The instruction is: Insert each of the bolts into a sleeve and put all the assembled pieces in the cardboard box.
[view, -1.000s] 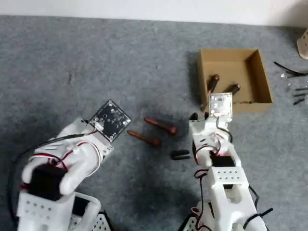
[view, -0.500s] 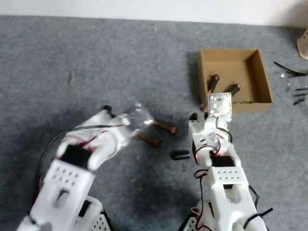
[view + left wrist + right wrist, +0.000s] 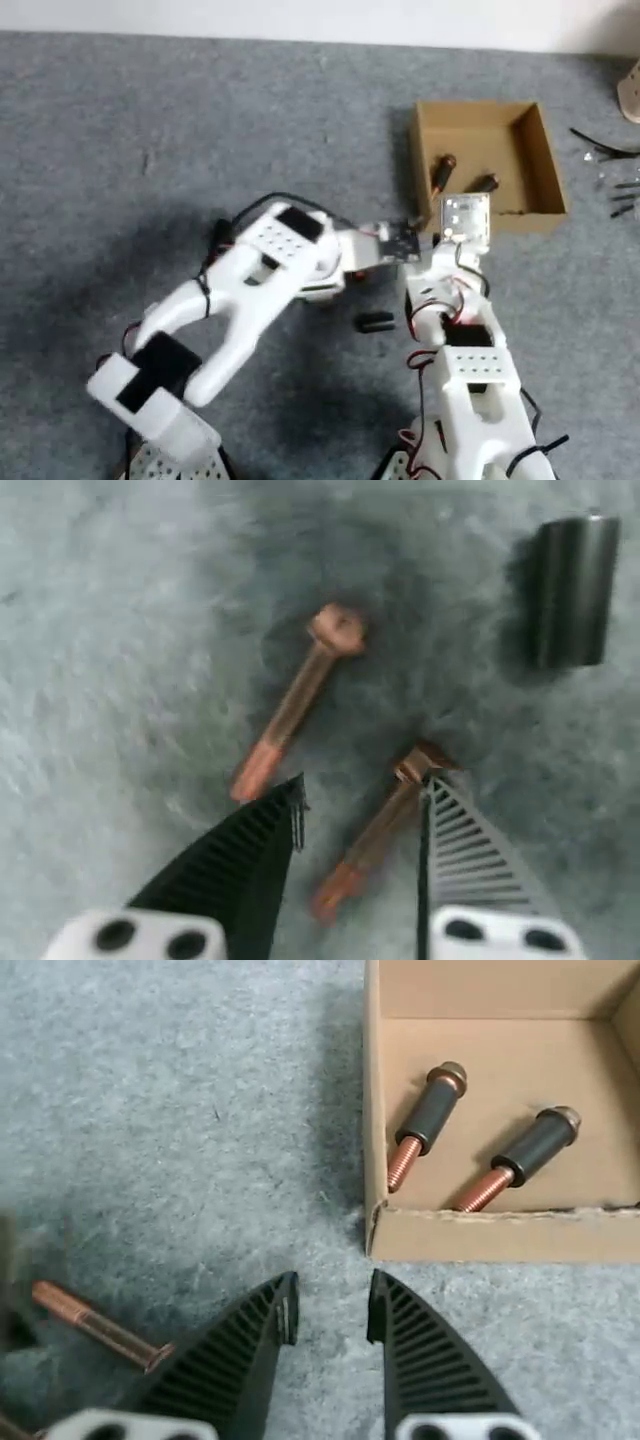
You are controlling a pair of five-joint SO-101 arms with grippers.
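Bolt-grasp step: straddling one copper bolt [image 3: 375,835] with left end effector [image 3: 362,782] spread wide; next, closing on shank, then mating with black sleeve [image 3: 570,590]. Right end effector [image 3: 332,1290] narrowly parted, empty.

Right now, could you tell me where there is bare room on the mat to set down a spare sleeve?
The widest bare patch is the grey mat left of the cardboard box, beyond the left arm. The box's far half is also free. It is crowded between the arms: two bolts, the sleeve, the left tool.
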